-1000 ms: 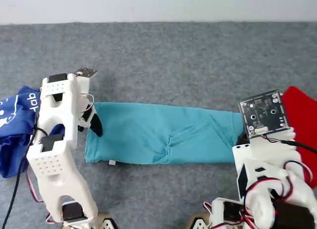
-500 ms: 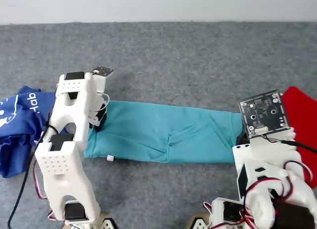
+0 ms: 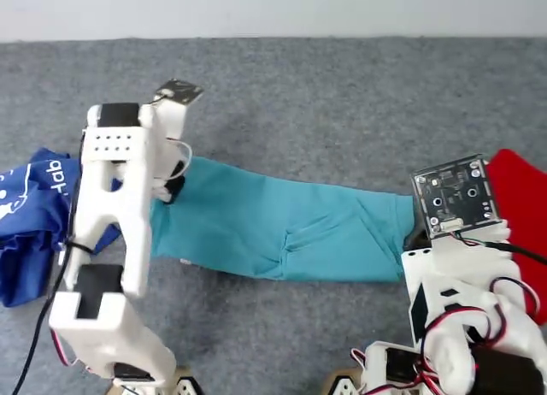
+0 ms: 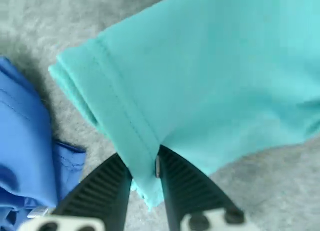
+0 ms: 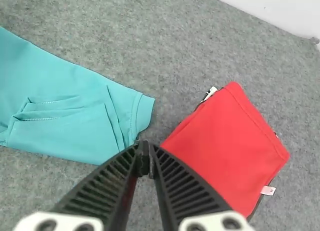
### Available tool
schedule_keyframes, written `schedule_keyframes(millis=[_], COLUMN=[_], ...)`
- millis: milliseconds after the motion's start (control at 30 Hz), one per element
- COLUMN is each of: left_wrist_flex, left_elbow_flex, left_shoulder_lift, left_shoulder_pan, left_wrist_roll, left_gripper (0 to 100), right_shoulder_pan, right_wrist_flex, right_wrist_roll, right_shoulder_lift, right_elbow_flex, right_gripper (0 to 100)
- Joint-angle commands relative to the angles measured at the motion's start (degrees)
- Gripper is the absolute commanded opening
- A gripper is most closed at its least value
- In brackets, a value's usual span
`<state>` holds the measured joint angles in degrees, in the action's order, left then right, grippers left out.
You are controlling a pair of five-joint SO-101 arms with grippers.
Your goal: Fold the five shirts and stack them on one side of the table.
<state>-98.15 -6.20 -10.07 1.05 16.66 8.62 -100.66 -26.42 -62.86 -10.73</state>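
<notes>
A teal shirt (image 3: 282, 228), folded into a long strip, lies across the middle of the grey table (image 3: 342, 104). My left gripper (image 4: 144, 161) is shut on the hem at the strip's left end (image 3: 175, 188), holding that end off the table. In the left wrist view the teal shirt (image 4: 200, 76) hangs from the jaws. My right gripper (image 5: 143, 162) is shut with nothing in it, just off the shirt's right end (image 5: 135, 113), between the teal shirt and a folded red shirt (image 5: 225, 143).
A crumpled blue shirt (image 3: 34, 215) lies at the table's left edge, beside the left arm (image 3: 111, 241). The red shirt (image 3: 517, 198) lies at the right edge, partly under the right arm (image 3: 453, 267). The far half of the table is bare grey felt.
My left gripper has lifted the teal shirt's left end and carried it toward the far side and slightly right. The strip now slants. The right arm has not moved.
</notes>
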Motion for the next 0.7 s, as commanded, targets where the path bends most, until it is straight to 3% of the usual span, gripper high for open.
schedule_keyframes(millis=[0,267,667], left_wrist_flex=[-1.0,-0.5,8.0], left_elbow_flex=[-0.4,-1.6,-7.7], left_shoulder_lift=[5.8,6.9,6.8], left_shoulder_pan=[-6.3,-25.3,-40.2], left_wrist_roll=[-4.0,-10.6,-14.2], left_gripper=[1,1,1], right_shoulder_pan=[0.7,0.7,0.7], right_wrist_flex=[-2.2,-2.2,-2.2], right_wrist_roll=[0.4,0.4,0.4], right_shoulder_lift=[-0.2,-0.2,-0.2], right_elbow_flex=[0.0,-0.1,-0.1], right_gripper=[1.0,1.0,1.0])
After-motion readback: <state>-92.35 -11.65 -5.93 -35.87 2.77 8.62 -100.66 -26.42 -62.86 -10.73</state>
